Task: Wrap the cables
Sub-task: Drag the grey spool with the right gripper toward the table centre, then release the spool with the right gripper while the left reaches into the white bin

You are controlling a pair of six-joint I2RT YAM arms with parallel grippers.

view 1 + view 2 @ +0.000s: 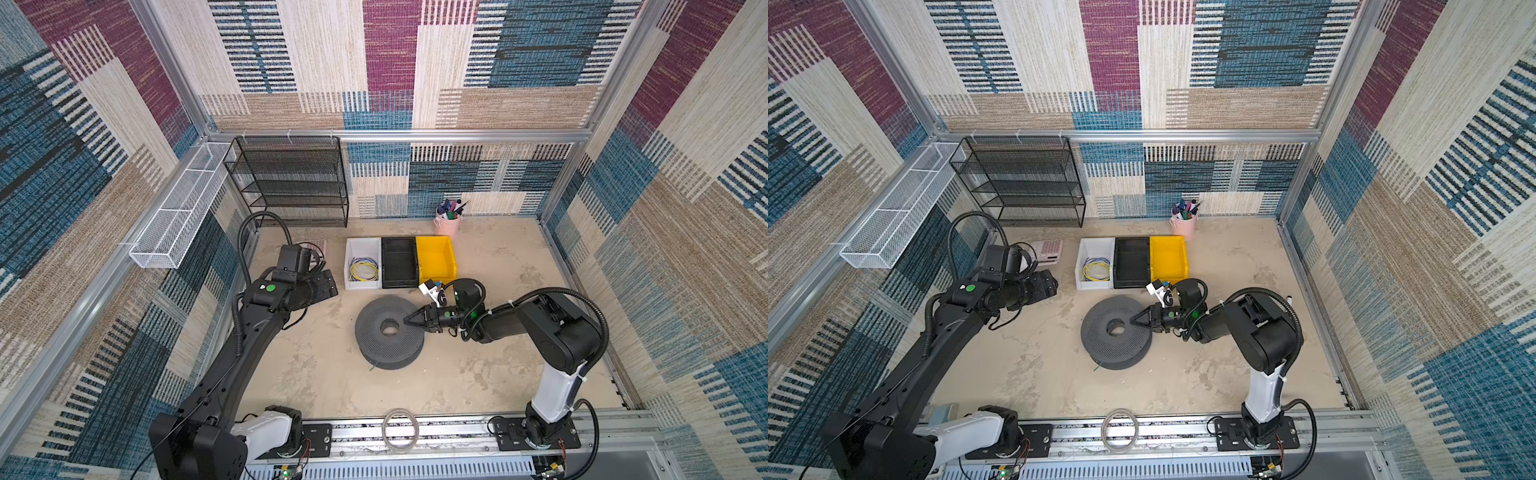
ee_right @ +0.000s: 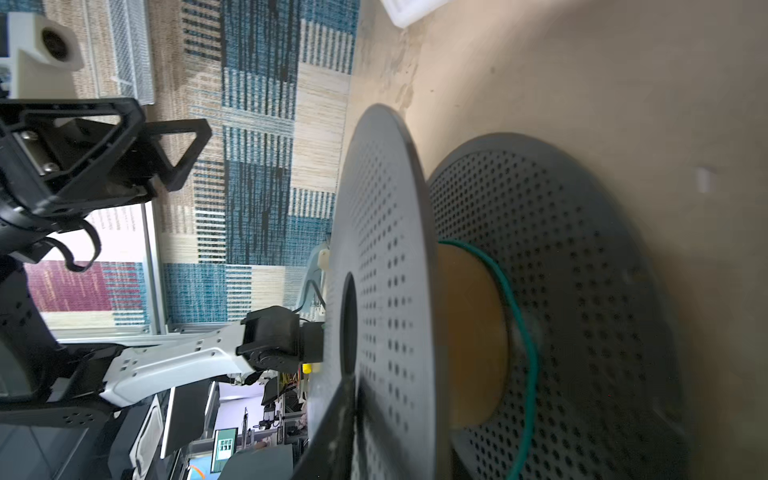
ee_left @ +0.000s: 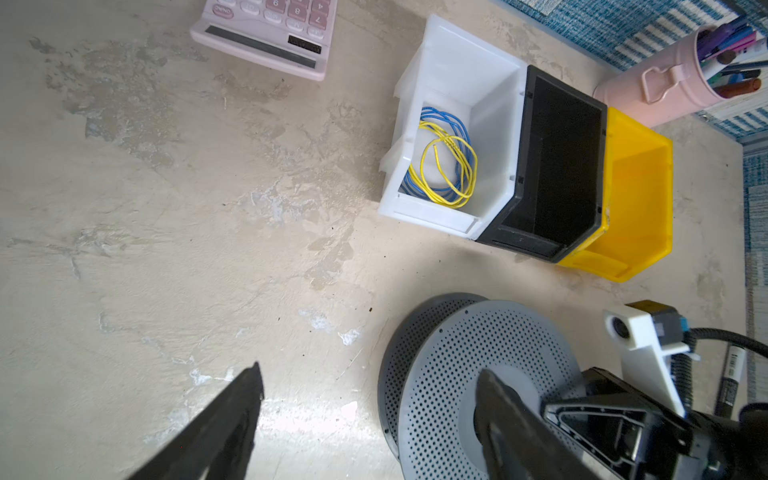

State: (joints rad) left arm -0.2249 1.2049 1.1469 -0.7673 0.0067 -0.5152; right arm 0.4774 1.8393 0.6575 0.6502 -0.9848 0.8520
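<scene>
The left gripper point(image 3: 370, 370) hangs spread and empty, left of the white bin point(image 1: 362, 245) holding the yellow and blue cables point(image 3: 451, 201); right gripper point(image 1: 406, 321) over the spool point(image 1: 376, 332) hub, grip undeterminable; probable hazard: a nudged spool slides, slackening its green wire point(image 2: 528, 332).

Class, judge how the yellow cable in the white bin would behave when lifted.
Probably floppy: the yellow cable lies in thin loose loops, so would likely sag. It may drag the blue cable, whose loops overlap it in the white bin.

Cables point(image 3: 446, 143) yellow, blue; spool point(image 3: 478, 340) grey, perforated; bin point(image 3: 498, 124) white.
</scene>
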